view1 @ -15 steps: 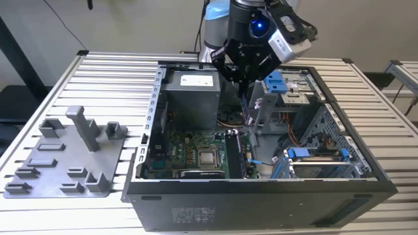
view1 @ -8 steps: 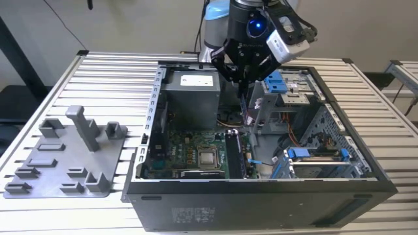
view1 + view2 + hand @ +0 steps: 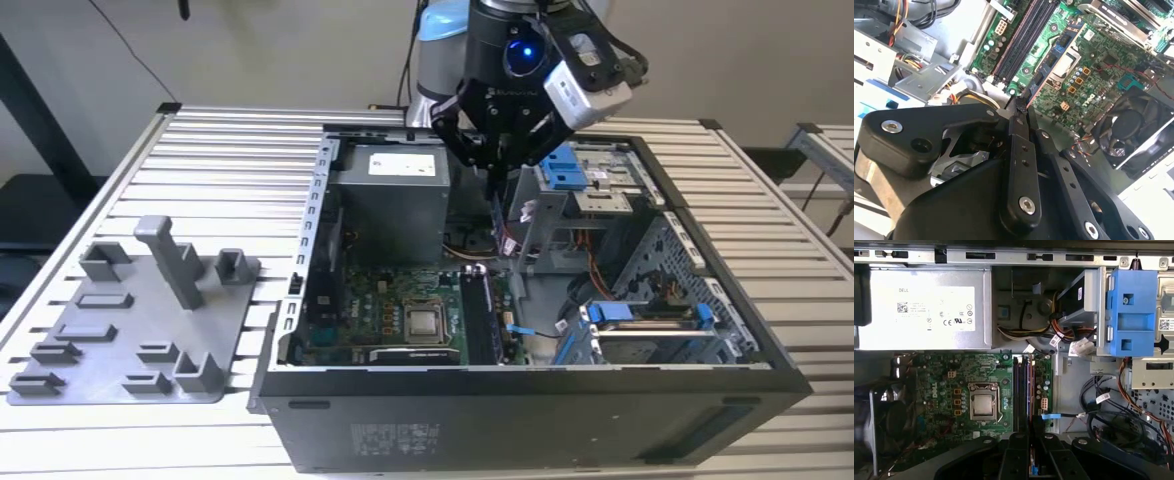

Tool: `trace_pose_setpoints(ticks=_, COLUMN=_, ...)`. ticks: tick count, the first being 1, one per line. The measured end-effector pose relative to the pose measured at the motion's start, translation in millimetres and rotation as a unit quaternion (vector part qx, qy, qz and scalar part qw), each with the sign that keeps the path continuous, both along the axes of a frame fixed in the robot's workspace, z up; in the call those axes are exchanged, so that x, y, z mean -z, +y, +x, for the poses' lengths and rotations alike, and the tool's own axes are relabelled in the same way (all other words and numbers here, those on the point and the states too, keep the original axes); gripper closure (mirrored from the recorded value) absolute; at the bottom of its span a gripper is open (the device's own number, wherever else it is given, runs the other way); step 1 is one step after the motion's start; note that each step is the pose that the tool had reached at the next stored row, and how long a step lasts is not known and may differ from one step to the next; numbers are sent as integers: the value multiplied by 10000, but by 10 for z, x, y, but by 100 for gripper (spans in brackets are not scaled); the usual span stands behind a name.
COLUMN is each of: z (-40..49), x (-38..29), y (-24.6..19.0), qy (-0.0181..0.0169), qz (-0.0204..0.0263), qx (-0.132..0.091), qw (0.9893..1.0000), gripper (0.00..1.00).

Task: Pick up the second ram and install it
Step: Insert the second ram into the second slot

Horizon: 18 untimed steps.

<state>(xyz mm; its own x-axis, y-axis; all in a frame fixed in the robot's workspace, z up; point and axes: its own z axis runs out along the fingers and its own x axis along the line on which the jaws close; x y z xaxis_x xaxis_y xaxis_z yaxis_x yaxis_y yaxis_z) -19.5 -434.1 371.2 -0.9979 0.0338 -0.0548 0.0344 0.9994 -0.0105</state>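
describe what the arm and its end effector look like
The arm has a pale grey-blue rounded joint and a black wrist with a glowing blue light. A white-and-grey camera box sits beside it, with black cables. The end effector is matte black: flat linkage bars joined by silver screws.

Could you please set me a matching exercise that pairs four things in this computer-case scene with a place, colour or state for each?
Things:
1. second ram
2. grey tray
3. power supply
4. drive bracket

Descriptions:
A. blue
B. lies on the slatted table, outside the case, at the exterior view's left
C. silver-grey box with a white label
D. held edge-on in the end effector, over the open case

Pairs: 1-D, 2-B, 3-C, 4-A.
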Motion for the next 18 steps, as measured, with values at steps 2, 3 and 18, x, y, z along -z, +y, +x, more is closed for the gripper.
trace_pose_setpoints(ticks=2, z=0, x=5, y=1, qy=5, qz=0, qx=1, qw=10000, gripper=86)
trace_pose_setpoints(ticks=3, z=0, x=10, y=1, qy=17, qz=0, qx=1, qw=10000, gripper=86)
trace_pose_setpoints(ticks=18, z=6, x=186, y=0, qy=33, qz=0, qx=0, qw=10000, gripper=86)
